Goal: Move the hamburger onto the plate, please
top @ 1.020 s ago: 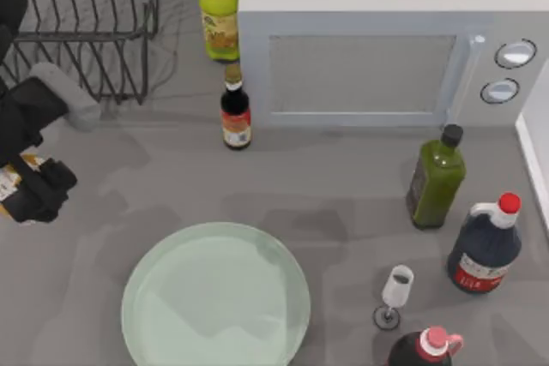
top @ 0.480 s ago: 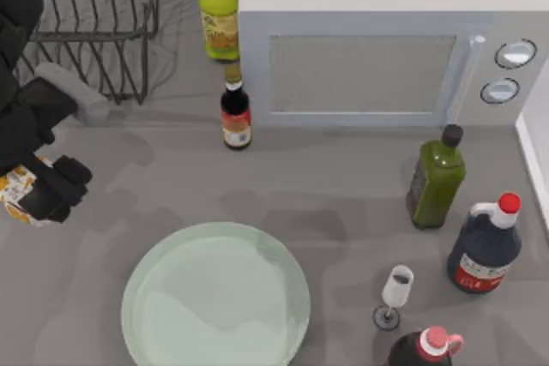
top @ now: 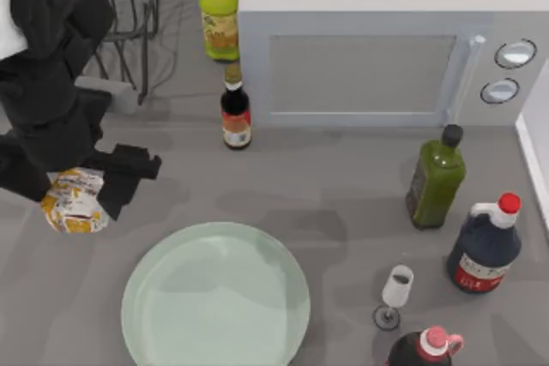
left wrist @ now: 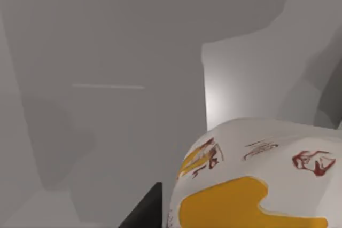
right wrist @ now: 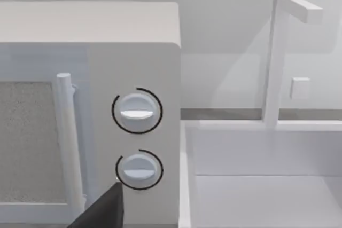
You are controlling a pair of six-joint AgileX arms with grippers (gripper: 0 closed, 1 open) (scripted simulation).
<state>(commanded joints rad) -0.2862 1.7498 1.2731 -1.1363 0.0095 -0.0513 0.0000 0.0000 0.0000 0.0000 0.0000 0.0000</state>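
White paper with yellow patches wraps the hamburger (top: 75, 203), and it sits between the two black fingers of the left claw (top: 81, 190) near the left edge of the bench (top: 343, 203). One finger (top: 129, 176) pokes out on the side toward the middle of the bench, and the other is at the far left edge. The claw looks pinched on the hamburger, one finger on each side. The left wrist view shows the same wrapper (left wrist: 256, 180) very close up, with a dark fingertip (left wrist: 147, 212) right beside it.

The plate (top: 216, 297) is pale green and round, and it lies near the front edge of the bench. It lies from the claw toward the front and toward the right, close by but not touching the hamburger. So the left arm is the near one, and the next move is likely a short carry that way until the hamburger hangs over the middle of the plate.

The right arm is parked off by the microwave (right wrist: 88, 105); whether its claw is spread or pressed together cannot be told.
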